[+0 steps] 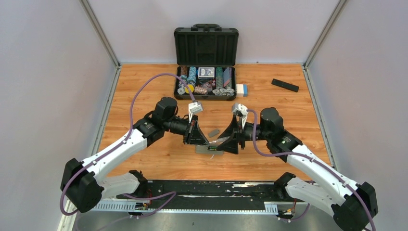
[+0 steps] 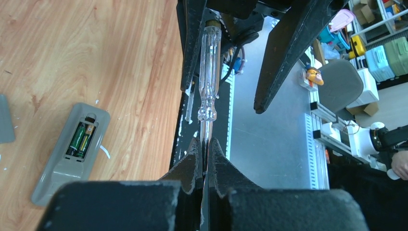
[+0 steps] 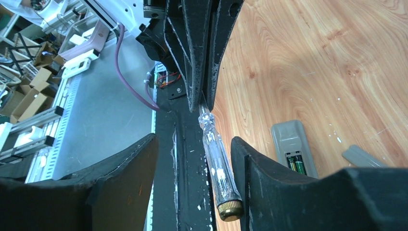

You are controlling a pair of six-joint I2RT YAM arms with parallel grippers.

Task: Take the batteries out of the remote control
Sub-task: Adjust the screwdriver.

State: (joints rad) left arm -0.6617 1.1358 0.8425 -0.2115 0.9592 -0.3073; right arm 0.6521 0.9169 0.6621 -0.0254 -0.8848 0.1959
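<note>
Batteries (image 2: 80, 139), two of them side by side, lie in the uncovered bay of the grey remote (image 2: 55, 179), which rests flat on the wooden worktop (image 2: 96, 48) with its loose cover (image 1: 213, 132) just beside it. My left jaws are pinched shut on the metal shaft of a clear-handled screwdriver (image 2: 210, 72), held over the worktop. My right jaws stand wide open on either side of its handle, not closed on it. I judge the cells light, hard and slick, snug in their bay and liable to roll once free, so I would lever one up at an end with the blade, then pinch it across its middle.
</note>
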